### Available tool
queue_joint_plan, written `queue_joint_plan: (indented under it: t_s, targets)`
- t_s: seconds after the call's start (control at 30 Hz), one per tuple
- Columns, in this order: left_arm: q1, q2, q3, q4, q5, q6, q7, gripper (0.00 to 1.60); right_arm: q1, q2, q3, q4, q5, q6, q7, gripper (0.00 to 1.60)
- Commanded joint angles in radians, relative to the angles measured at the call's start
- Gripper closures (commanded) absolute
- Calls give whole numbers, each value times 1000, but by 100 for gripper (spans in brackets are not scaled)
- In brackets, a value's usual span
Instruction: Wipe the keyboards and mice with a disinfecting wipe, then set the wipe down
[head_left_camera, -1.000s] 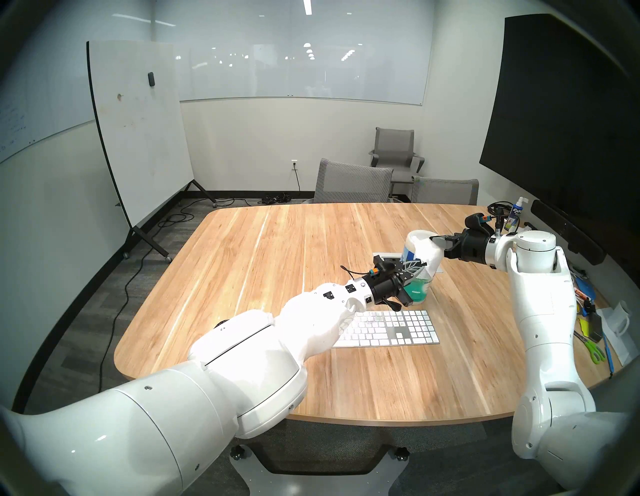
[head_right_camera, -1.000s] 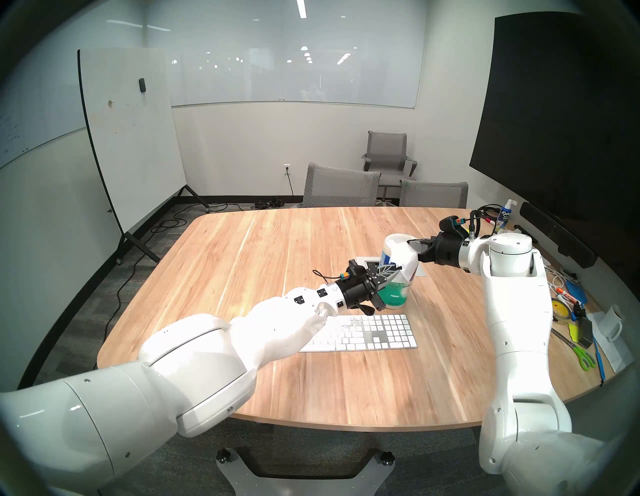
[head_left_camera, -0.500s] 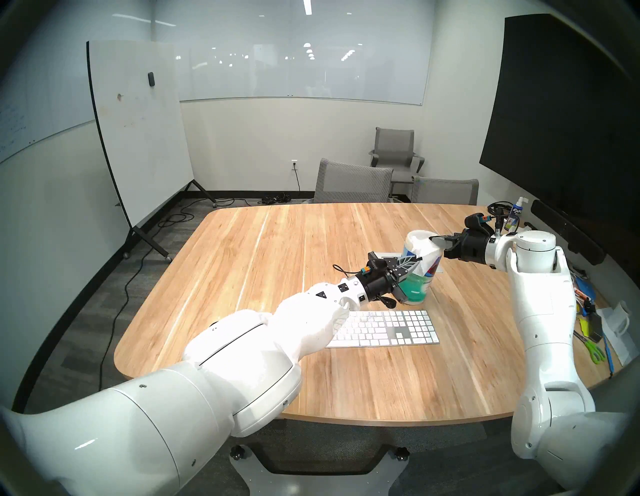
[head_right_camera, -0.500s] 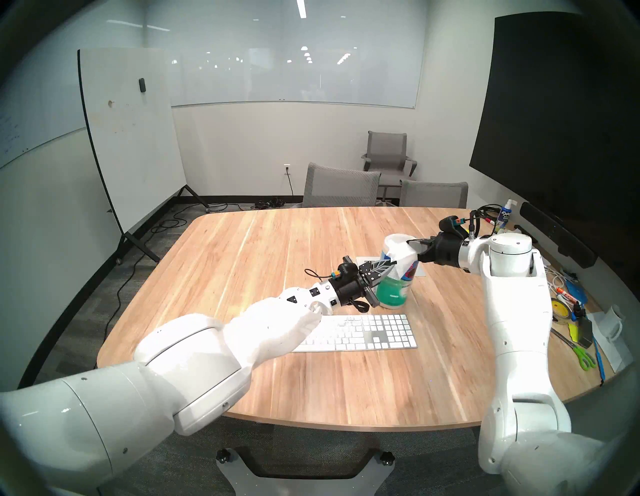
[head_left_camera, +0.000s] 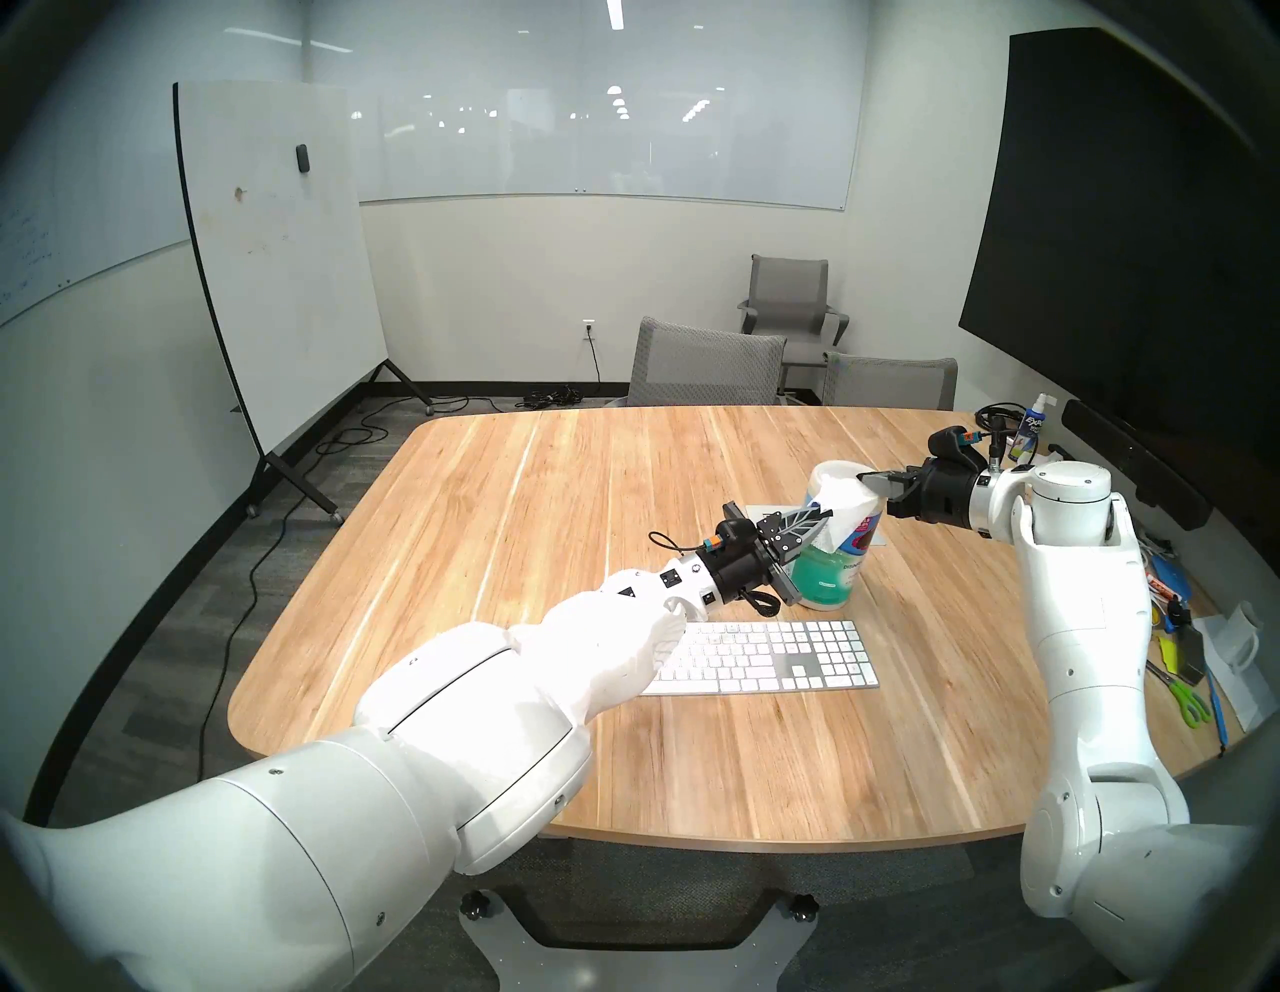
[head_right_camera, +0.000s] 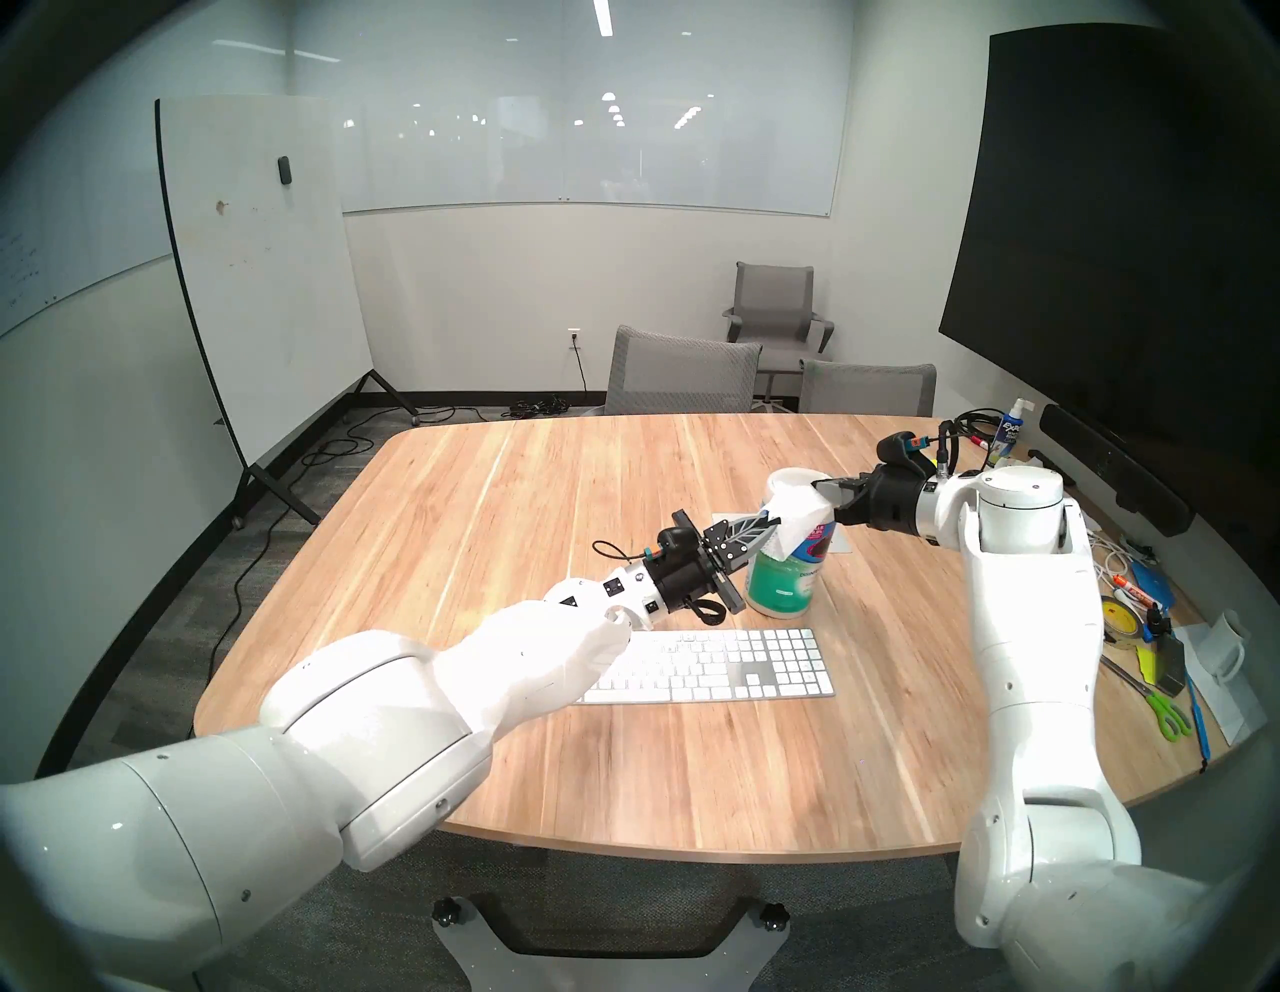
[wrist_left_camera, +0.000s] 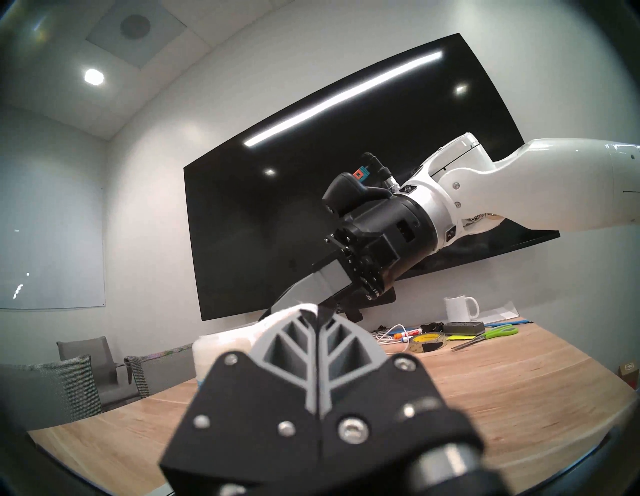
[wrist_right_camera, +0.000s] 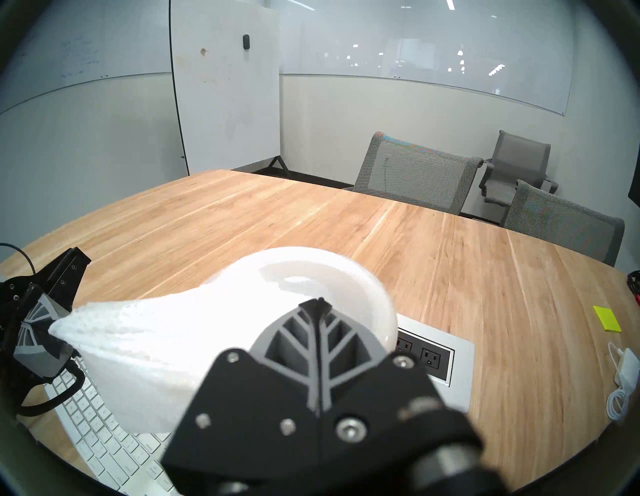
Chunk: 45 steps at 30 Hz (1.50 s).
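**Both grippers clamped on one wipe above the canister**

Left to right, head view:

- Left arm reaches across the near-left part of the table (head_left_camera: 485, 499), passing over the left end of the keyboard (head_left_camera: 769, 657). Keyboard lies flat near the front edge, number pad end exposed, untouched by either gripper.
- Left gripper (head_left_camera: 824, 514) angled up and to the right, jaws closed, pinching the left corner of the disinfecting wipe (head_left_camera: 846, 516). Left wrist view confirms: fingers pressed together with white cloth at the tips (wrist_left_camera: 317, 313).
- Wipe is stretched between the two grippers, off the table, draped over the upper front of the wipes canister (head_left_camera: 831, 575). Canister stands upright just behind the keyboard, next to the table's outlet plate (wrist_right_camera: 446, 360).
- Right gripper (head_left_camera: 871, 476) comes in from the right, tilted slightly down, jaws closed on the wipe's other end right at the canister's white cap. Right wrist view: fingers meet, the cloth fans out to the left toward the left gripper (wrist_right_camera: 45, 332).
- Far right table edge: clutter including a mug (head_left_camera: 1243, 634), scissors (head_left_camera: 1188, 703), spray bottle (head_left_camera: 1032, 428).
- Mouse: can't find it in any view.
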Motion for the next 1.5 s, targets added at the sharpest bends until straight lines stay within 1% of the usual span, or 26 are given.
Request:
queue_joint_plan:
  t_s: [0.0,0.17,0.53,0.77,0.8,0.83,0.93,0.97,1.0,1.07,1.13,1.2,1.27,1.47]
  targets:
    - [-11,2,-20,-29,-24,-21,-50,160,7,2,0,-4,-2,-2,-2,160]
    - [-3,16,-33,-47,-39,-22,-68,160,8,1,1,-4,-4,-2,-1,160]
    - [24,66,-51,-131,-66,-22,-93,160,8,-1,3,-4,-7,-3,1,160]
    - [79,117,-38,-245,-68,-4,-82,160,8,-3,5,-4,-10,-3,3,160]
    - [78,117,-36,-242,-71,-8,-82,160,8,-3,5,-4,-10,-3,3,160]
    - [91,129,-35,-270,-69,-1,-79,160,8,-3,5,-4,-11,-3,3,160]
    - [104,143,-32,-300,-72,0,-77,160,9,-4,6,-4,-12,-3,4,160]
    - [117,157,-28,-334,-68,7,-66,160,9,-4,6,-4,-12,-3,4,160]
    - [113,153,-31,-323,-76,-1,-76,160,9,-4,7,-4,-13,-3,4,160]
    - [126,167,-27,-359,-74,2,-68,160,9,-5,7,-4,-13,-3,4,160]
    - [129,172,-27,-368,-75,1,-68,160,9,-5,7,-4,-14,-3,5,160]
    - [148,196,-22,-418,-74,9,-56,160,9,-6,8,-4,-15,-3,5,160]
    - [153,204,-22,-431,-77,9,-56,160,9,-6,8,-4,-15,-3,5,160]
    - [184,241,-13,-524,-64,40,-16,160,9,-7,10,-4,-18,-3,7,160]
